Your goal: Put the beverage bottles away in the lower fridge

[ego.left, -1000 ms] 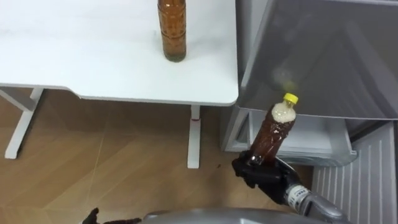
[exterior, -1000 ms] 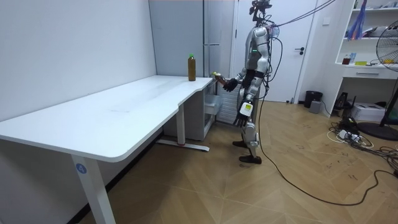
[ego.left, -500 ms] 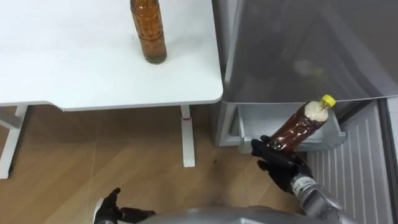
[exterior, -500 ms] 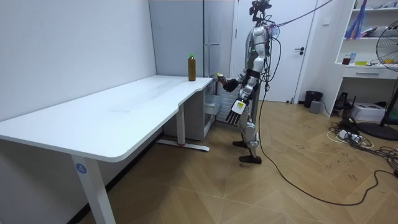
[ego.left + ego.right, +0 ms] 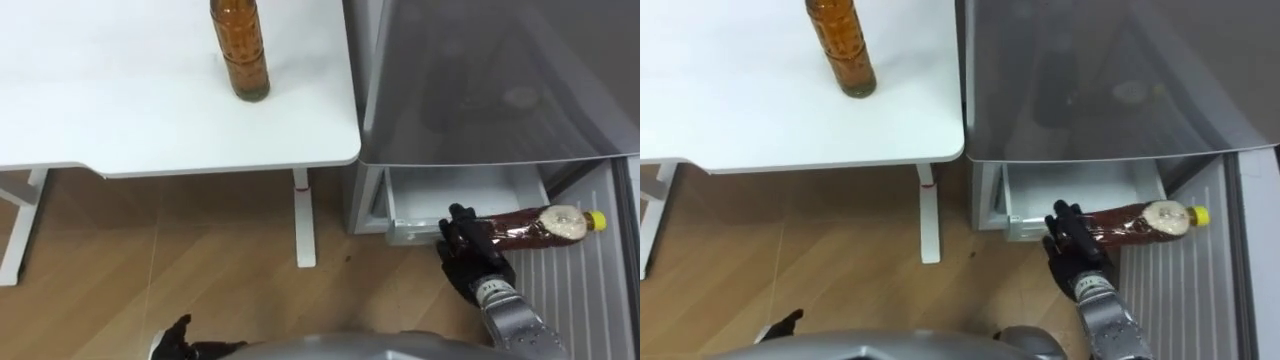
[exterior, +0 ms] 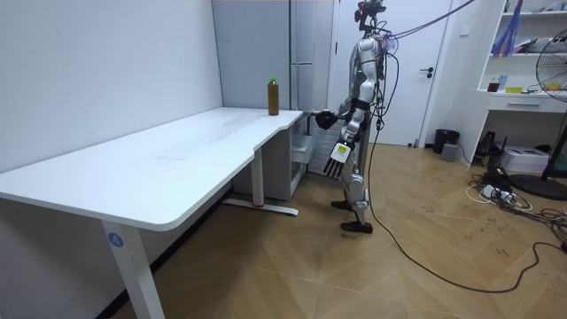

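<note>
My right hand is shut on a brown drink bottle with a yellow cap. The bottle lies nearly level, cap pointing right, just in front of the white lower fridge drawer. A second brown bottle stands upright on the white table, near its right end. The left hand hangs low at my side with its fingers relaxed. In the room view I stand at the table's far end, facing the grey fridge, right hand raised.
The grey upper fridge body overhangs the drawer. A ribbed white panel lies to the right of the held bottle. The table leg stands left of the fridge. Wooden floor lies below.
My right hand has tipped the bottle from slanting up to almost level and moved it sideways to the front of the lower drawer. The bottle on the table has not moved.
</note>
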